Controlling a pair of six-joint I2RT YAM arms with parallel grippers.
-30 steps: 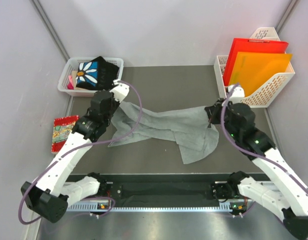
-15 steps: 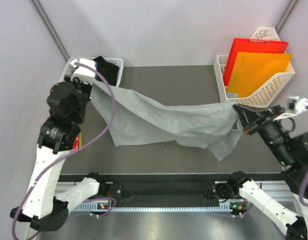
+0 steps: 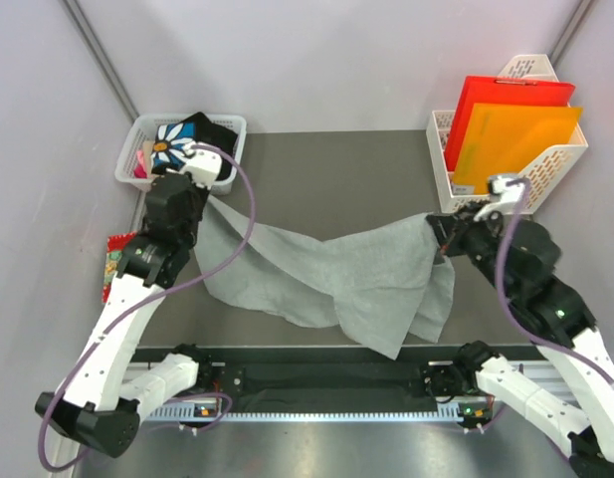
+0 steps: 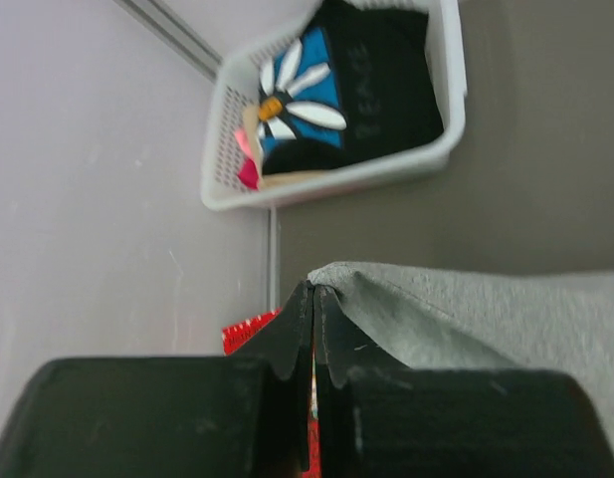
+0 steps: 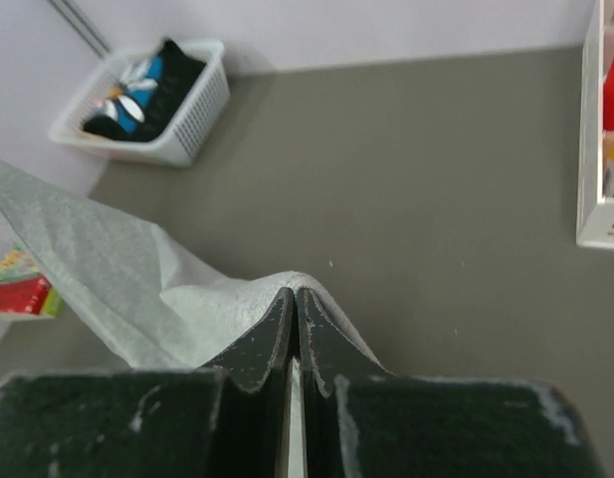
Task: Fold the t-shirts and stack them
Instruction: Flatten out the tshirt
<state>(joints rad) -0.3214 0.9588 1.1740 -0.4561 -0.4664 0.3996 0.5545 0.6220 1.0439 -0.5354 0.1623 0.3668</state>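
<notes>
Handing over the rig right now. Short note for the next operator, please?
The left end effector is shut on one edge of the grey t-shirt; the right end effector on the opposite edge. The shirt hangs spread between them, sagging toward the table. The black daisy t-shirt sits in the white basket.
Done: nothing folded.
Left: fold the grey one, fetch and fold the black one, stack both.

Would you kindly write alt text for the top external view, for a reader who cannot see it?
Two robot arms hold a grey t-shirt spread between them over a dark table, left gripper and right gripper each pinching an end. A black daisy t-shirt lies in a white basket far left; a white rack of folders stands far right.
</notes>
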